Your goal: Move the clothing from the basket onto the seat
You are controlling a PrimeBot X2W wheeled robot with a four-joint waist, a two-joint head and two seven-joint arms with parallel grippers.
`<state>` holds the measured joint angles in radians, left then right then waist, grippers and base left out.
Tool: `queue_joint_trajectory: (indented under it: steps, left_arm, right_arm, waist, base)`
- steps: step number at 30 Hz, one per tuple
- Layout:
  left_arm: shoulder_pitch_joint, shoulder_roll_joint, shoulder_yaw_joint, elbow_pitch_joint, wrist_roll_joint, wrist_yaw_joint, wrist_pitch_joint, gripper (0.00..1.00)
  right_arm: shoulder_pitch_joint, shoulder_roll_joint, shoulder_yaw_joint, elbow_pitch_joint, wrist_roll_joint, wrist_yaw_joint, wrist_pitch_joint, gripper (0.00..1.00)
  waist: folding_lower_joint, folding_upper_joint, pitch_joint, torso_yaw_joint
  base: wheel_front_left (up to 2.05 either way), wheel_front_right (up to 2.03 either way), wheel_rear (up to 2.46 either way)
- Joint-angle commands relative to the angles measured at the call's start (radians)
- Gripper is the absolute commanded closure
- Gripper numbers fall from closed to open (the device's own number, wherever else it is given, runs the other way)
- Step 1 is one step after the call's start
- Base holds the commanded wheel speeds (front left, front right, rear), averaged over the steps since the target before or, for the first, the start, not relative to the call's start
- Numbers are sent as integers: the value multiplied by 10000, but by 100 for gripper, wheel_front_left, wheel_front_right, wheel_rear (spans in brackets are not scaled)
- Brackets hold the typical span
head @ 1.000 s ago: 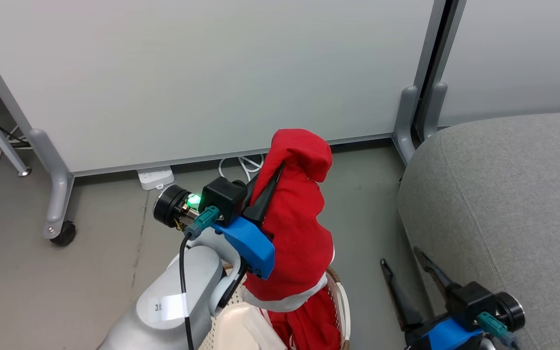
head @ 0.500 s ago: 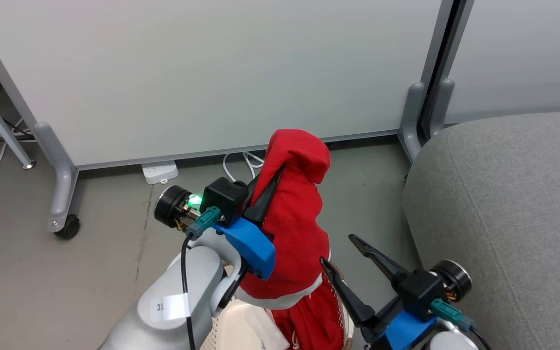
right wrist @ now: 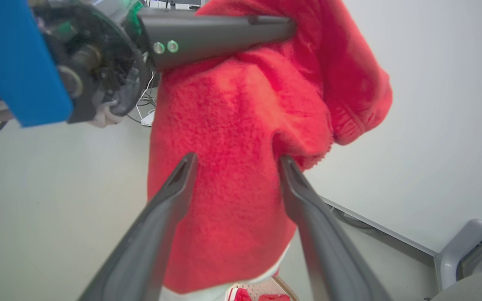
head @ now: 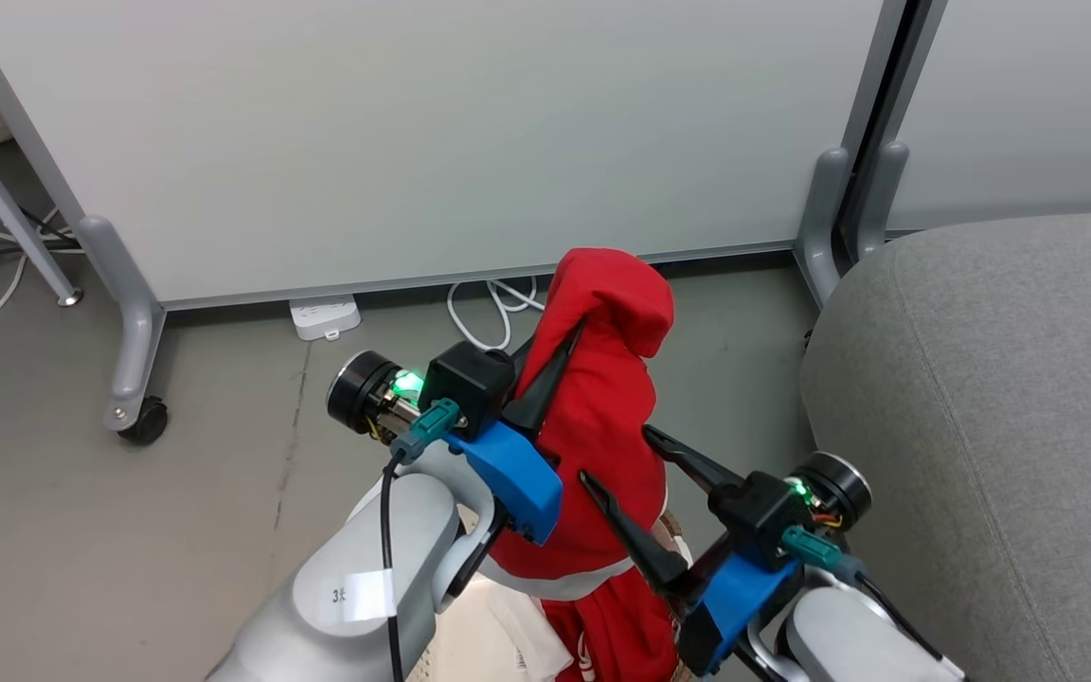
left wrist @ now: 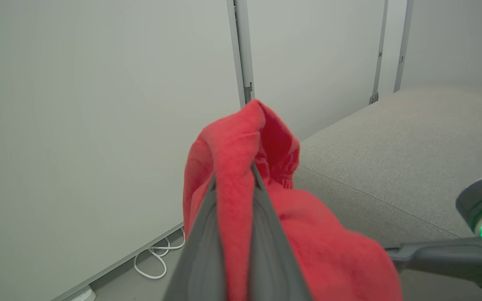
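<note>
My left gripper (head: 572,330) is shut on a red garment (head: 602,407) of the clothing and holds it up above the basket (head: 667,527). The cloth is pinched between its fingers (left wrist: 207,234) and hangs down with a white hem. My right gripper (head: 617,453) stands open, its two fingertips against the hanging garment's side; in the right wrist view (right wrist: 237,161) red cloth (right wrist: 232,125) lies between them. More red clothing (head: 621,630) lies in the basket. The grey seat (head: 981,426) is at the right.
White partition panels (head: 460,133) on grey feet with a castor (head: 143,421) stand behind. A white power strip (head: 324,317) and looped white cables (head: 493,308) lie on the grey floor at their base. A metal leg (head: 6,218) slants at far left.
My right gripper has swung up and to the left from beside the seat to the hanging garment, still open. The left gripper keeps its hold. The head camera has shifted a little.
</note>
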<state>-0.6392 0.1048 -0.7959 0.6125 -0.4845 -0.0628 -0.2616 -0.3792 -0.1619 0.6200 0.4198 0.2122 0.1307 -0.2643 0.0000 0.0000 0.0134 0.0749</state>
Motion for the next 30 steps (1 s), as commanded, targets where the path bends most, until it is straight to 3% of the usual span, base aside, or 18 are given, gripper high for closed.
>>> queue_joint_trajectory:
  steps: [1, 13, 15, 30]
  left_arm:
    - [-184, -26, -54, 18, 18, -56, -51, 100]
    - [-439, -236, -77, 36, 138, -103, -51, 100]
    - [-449, -256, -61, 45, 147, -122, -51, 100]
    - [-444, -310, 111, 154, 288, -206, -51, 100]
  right_arm:
    - [-298, 59, 40, 161, 2, 1, -3, 0]
    - [-1267, 577, 334, 1591, 420, 1, -3, 0]
    - [-1379, 673, 315, 1840, 530, 1, -3, 100]
    - [-1593, 870, 289, 2146, 688, 1, -3, 100]
  waist:
    - [0, 0, 49, 31]
    - [0, 0, 324, 105]
    - [0, 0, 348, 109]
    - [0, 0, 361, 89]
  base:
    - [0, 0, 0]
    - [0, 0, 0]
    - [0, 0, 0]
    - [0, 0, 0]
